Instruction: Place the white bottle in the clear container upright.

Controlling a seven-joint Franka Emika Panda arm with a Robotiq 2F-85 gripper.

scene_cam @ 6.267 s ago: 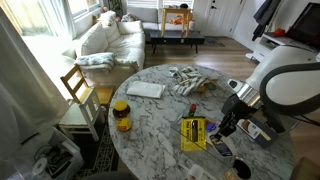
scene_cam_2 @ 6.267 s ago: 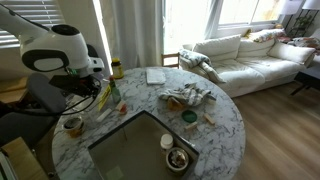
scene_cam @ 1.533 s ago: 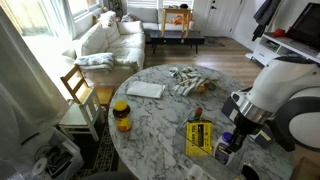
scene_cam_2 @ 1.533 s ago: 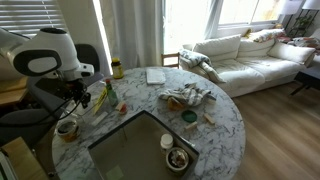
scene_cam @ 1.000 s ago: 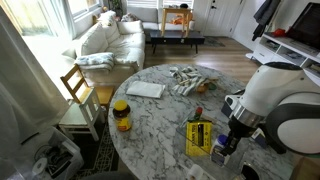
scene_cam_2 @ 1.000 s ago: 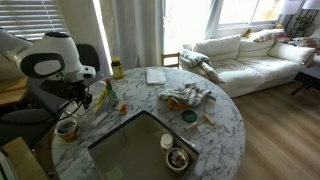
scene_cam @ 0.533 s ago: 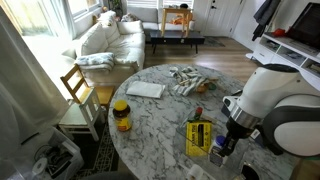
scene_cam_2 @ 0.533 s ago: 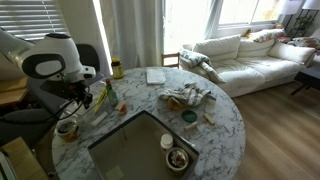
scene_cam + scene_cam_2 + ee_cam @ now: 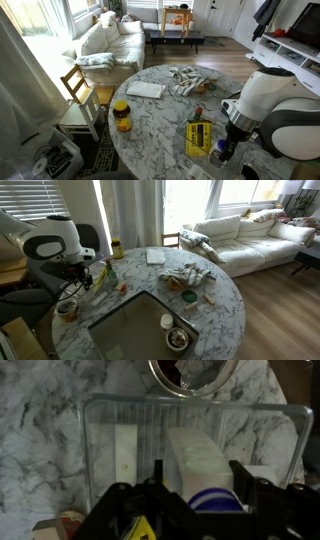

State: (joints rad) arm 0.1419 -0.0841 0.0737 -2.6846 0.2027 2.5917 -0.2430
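In the wrist view the white bottle [image 9: 198, 460] with its deep blue cap [image 9: 212, 499] stands between my gripper's [image 9: 198, 482] two dark fingers [image 9: 159, 478], cap toward the camera. The jaws are opening around it. The bottle reaches down inside the clear container [image 9: 110, 430], a rectangular see-through tub on the marble table. In an exterior view my gripper [image 9: 222, 147] is low over the container [image 9: 224, 153] near the table's front edge, beside a yellow packet [image 9: 196, 136]. In an exterior view [image 9: 82, 280] the bottle shows below my gripper.
A round metal-rimmed bowl [image 9: 195, 370] sits just beyond the container; it also shows in an exterior view [image 9: 68, 307]. An orange-lidded jar [image 9: 121, 115], a white notepad [image 9: 146, 89] and crumpled cloth [image 9: 187, 79] lie on the table. An open grey box [image 9: 140, 330] and small jars [image 9: 178, 338] are nearby.
Over the last 1.5 seconds the arm has sunk slightly, bringing the gripper and bottle lower into the clear container. Nothing else on the table has moved.
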